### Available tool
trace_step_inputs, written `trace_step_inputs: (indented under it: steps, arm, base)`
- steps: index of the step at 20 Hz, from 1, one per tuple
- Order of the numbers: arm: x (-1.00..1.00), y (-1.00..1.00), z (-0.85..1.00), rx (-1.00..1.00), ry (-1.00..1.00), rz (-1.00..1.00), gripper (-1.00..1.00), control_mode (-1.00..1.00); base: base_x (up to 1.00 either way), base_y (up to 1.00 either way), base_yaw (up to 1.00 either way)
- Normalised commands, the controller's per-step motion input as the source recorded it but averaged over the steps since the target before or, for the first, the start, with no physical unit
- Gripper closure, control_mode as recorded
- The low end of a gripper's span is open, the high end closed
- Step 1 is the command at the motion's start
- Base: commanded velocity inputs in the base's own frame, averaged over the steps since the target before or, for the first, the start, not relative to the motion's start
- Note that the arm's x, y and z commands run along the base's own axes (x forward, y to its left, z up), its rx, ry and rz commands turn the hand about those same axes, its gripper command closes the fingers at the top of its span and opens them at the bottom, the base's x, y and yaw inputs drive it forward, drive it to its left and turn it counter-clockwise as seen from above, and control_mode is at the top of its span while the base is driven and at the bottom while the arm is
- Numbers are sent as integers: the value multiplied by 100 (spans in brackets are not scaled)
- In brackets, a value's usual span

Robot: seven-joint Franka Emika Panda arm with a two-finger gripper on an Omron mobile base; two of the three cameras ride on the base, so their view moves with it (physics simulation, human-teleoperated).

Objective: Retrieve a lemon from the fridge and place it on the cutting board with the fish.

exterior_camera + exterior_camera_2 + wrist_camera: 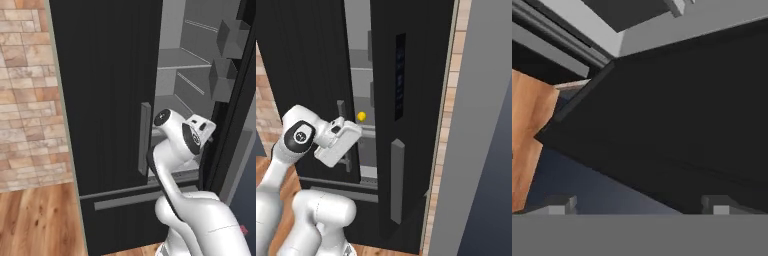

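Reaching toward fridge (105,95) opening, gripper (637,202) spread wide, holding nothing, close to black door face. Right door ajar, left door shut. Lemon (361,116) on grey inner shelf, just beyond hand.

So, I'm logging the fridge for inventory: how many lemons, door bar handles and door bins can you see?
Lemon: 1
Grey bar handles: 2, the second on the open door
Door bins: 2, the other lower down
Total: 5
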Motion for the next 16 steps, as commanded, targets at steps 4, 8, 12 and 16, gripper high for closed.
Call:
trace_step_inputs:
  steps: [4,8,12,16]
  arm:
    - [55,-51,-26,0,33,0,-100,-100]
    - [34,-38,-15,-1,19,0,-100,-100]
    - [17,-33,-6,-5,25,-1,-100,-100]
    - [0,-42,0,-7,34,-7,-100,-100]
  base:
    - [0,0,0]
    - [0,0,0]
    - [0,0,0]
    - [0,0,0]
